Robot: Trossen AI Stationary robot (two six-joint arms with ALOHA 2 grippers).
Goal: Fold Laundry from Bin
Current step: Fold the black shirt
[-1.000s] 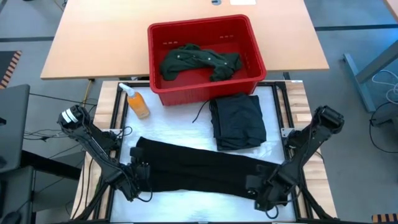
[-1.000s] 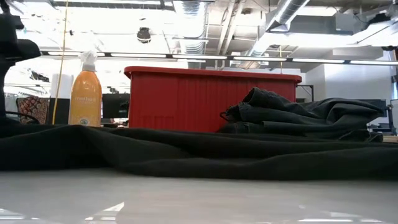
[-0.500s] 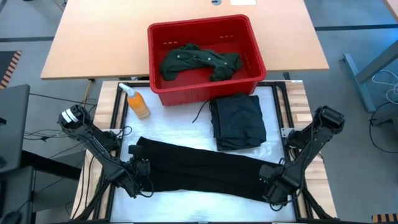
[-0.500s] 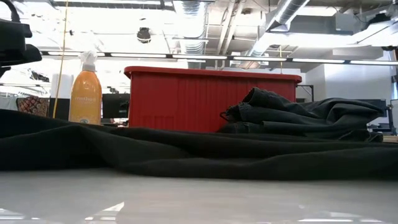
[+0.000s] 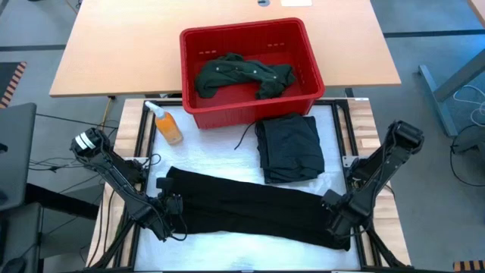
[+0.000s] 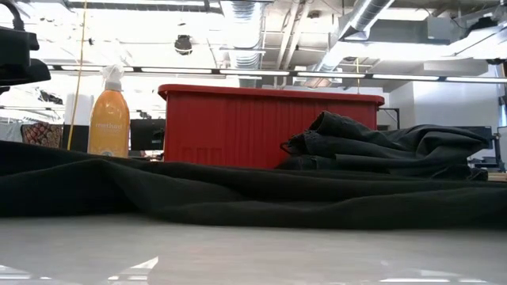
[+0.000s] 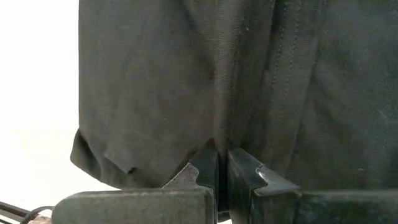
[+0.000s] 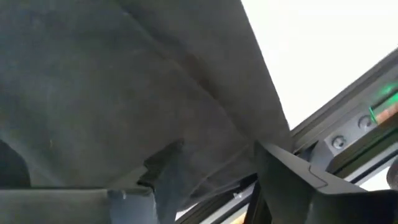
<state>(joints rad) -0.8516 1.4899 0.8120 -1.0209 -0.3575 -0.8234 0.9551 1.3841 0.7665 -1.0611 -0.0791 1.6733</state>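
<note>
Left pincer (image 7: 222, 167) pinches the black garment (image 5: 250, 208) in front of the bin (image 5: 250, 64). Right pincer (image 8: 211, 168), spread, straddles its other end. The bottle (image 6: 108, 119) label reads "method".

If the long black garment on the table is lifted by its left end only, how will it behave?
Probably floppy: the black garment lies flat with soft wrinkles, so it should drape and trail. The left hand is shut on a bunched edge, so the cloth likely gathers rather than holding shape. It looks light, and may slide on the smooth white table.
</note>
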